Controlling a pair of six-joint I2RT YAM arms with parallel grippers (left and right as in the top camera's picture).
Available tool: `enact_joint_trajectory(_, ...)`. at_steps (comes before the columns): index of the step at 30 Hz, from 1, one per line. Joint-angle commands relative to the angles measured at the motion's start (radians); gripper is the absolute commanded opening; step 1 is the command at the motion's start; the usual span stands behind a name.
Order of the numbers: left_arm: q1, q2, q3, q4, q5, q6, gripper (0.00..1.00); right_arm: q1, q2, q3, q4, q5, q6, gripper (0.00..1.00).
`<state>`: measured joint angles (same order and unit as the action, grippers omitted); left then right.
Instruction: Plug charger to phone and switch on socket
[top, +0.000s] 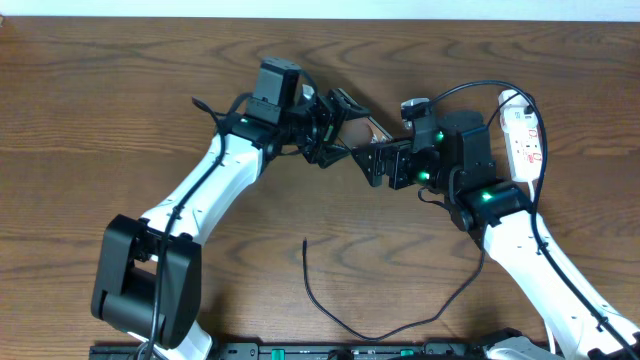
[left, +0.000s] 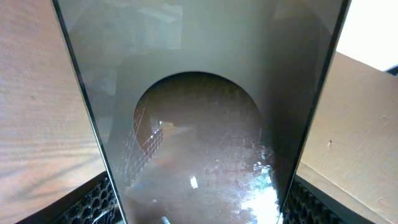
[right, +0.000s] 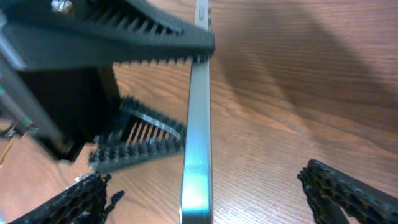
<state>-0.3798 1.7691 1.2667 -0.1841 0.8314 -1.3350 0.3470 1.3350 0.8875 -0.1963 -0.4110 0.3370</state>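
Bronze phone gripped by left end effector | right end effector wide, facing its thin edge | charger on table, nearer the arm bases

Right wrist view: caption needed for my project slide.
Left pincer grips the phone edge-on, wooden table behind; right pincer open, facing its edge.

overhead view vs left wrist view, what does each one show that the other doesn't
Only overhead: the white power strip at the right, and the charger cable lying on the table, its tip free and away from the phone. Only left wrist: the phone's glossy face close up, with glare, held in the left gripper. Both: the phone and the wooden table.
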Motion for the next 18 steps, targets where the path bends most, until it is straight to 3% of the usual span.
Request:
enact_joint_trajectory(1, -0.025, -0.025, 0.013, 0.005, 0.013, -0.094, 0.07, 0.011, 0.02, 0.013, 0.008, 0.055, 0.007, 0.94)
enact_joint_trajectory(6, -0.031, -0.025, 0.013, 0.005, 0.032, -0.132, 0.08, 0.011, 0.04, 0.013, 0.016, 0.074, 0.032, 0.92)
enact_joint_trajectory(8, -0.031, -0.025, 0.013, 0.005, 0.043, -0.146, 0.08, 0.011, 0.045, 0.013, 0.024, 0.073, 0.037, 0.84)
enact_joint_trajectory(11, -0.031, -0.025, 0.013, 0.005, 0.043, -0.149, 0.07, 0.015, 0.045, 0.013, 0.045, 0.072, 0.045, 0.51)
enact_joint_trajectory(14, -0.032, -0.025, 0.013, 0.005, 0.043, -0.149, 0.07, 0.024, 0.045, 0.013, 0.053, 0.072, 0.044, 0.26)
enact_joint_trajectory(18, -0.032, -0.025, 0.013, 0.005, 0.042, -0.149, 0.08, 0.028, 0.045, 0.013, 0.053, 0.072, 0.044, 0.08)
